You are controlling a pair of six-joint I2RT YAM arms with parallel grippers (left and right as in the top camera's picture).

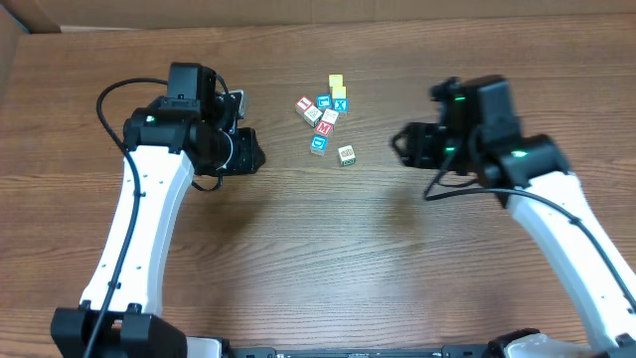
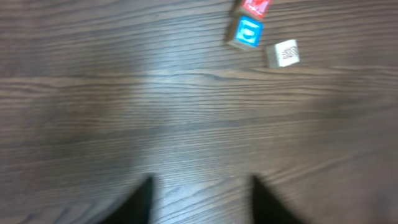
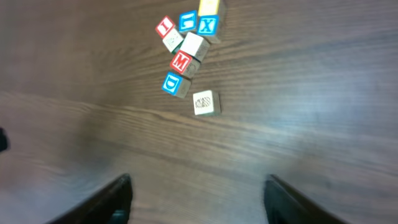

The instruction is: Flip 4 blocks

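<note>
The blocks lie in a loose cluster at the back middle of the table. Among them are a red M block point(image 1: 323, 127) point(image 3: 181, 61), a blue-print block point(image 1: 318, 144) point(image 2: 247, 32) point(image 3: 172, 83) and, slightly apart, a green-print block point(image 1: 347, 154) point(image 2: 284, 53) point(image 3: 206, 102). A blue X block point(image 1: 341, 103) point(image 3: 208, 25) sits at the far side. My left gripper point(image 1: 253, 149) point(image 2: 202, 186) hovers to the left of the cluster, open and empty. On the cluster's right, my right gripper point(image 1: 399, 144) point(image 3: 199, 186) is open too, with only bare wood between its fingers.
Two plain yellow cubes point(image 1: 337, 87) sit at the far end of the cluster, one showing in the right wrist view point(image 3: 209, 5). The wooden table point(image 1: 318, 249) stretches toward the front. A cardboard wall point(image 1: 298, 10) runs along the back edge.
</note>
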